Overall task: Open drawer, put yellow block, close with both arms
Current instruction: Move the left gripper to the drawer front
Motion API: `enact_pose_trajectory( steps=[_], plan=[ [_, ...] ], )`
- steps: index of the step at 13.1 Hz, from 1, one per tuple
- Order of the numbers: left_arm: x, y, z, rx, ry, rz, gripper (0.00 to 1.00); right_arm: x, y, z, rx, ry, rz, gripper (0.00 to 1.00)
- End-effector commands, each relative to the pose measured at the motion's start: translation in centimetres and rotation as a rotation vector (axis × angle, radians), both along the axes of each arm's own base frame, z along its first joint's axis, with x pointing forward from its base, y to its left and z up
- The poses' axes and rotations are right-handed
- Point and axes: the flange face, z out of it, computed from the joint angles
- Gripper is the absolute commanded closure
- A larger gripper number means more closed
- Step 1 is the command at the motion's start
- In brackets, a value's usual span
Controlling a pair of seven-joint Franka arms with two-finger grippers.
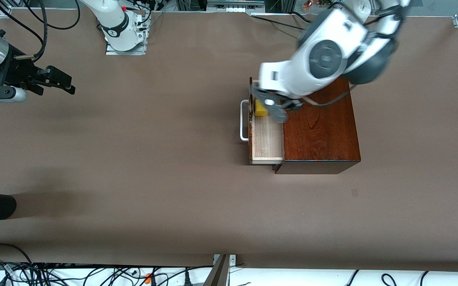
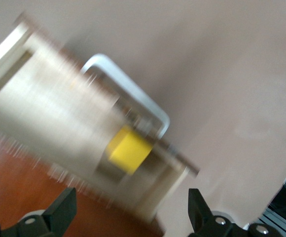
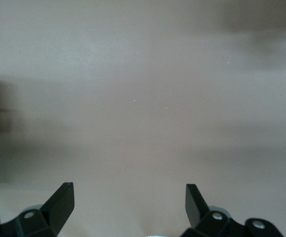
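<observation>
**One Block In, One Drawer Left to Shut**

Two arms share the tabletop (image 1: 141,167). The yellow block (image 1: 261,108) lies in the open drawer (image 1: 268,139), in the part farther from the front camera, with nothing gripping it. The left tool (image 1: 272,106) hangs directly over it, fingers (image 2: 64,210) spread wide and empty. The drawer's long axis runs toward the front camera; its white handle (image 1: 244,121) faces the right arm's end, where the right tool (image 1: 56,81) waits wide open, well apart. Closing probably means pushing toward the wooden box (image 1: 320,127).
</observation>
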Motion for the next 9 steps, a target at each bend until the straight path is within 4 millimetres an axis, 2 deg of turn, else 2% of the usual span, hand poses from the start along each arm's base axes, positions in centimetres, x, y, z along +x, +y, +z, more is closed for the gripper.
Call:
enact_pose_trajectory(
  steps=[1,2,3,4,5,6,7,9],
  plan=[
    [-3.5,-7.5,0.6,-0.129,-0.015,-0.052,0.00,0.5,-0.8,0.0,-0.030,-0.017,-0.023,0.00],
    [-4.7,-8.9,-0.1,-0.135,0.023,-0.048,0.00,0.9,-1.2,0.0,-0.059,-0.021,-0.023,0.00],
    [-6.9,-11.1,-0.8,-0.138,0.047,-0.088,0.00,1.0,-1.4,0.0,-0.071,-0.021,-0.025,0.00],
    [-8.1,-12.9,-2.3,-0.137,0.070,-0.113,0.00,0.9,-1.4,-0.1,-0.073,-0.015,-0.025,0.00],
    [-8.2,-14.4,-3.1,-0.152,0.086,-0.125,0.00,1.1,-1.4,-0.1,-0.074,-0.022,-0.012,0.00],
    [-7.4,-15.6,-5.2,-0.159,0.113,-0.121,0.00,1.5,-1.3,-0.7,-0.073,-0.011,-0.010,0.00],
    [-7.5,-16.4,-5.8,-0.158,0.113,-0.151,0.00,2.0,-1.1,-1.0,-0.074,-0.008,-0.006,0.00],
    [-8.0,-16.8,-7.3,-0.144,0.043,-0.324,0.00,2.1,-0.9,-0.8,-0.076,-0.009,0.002,0.00]
  ],
)
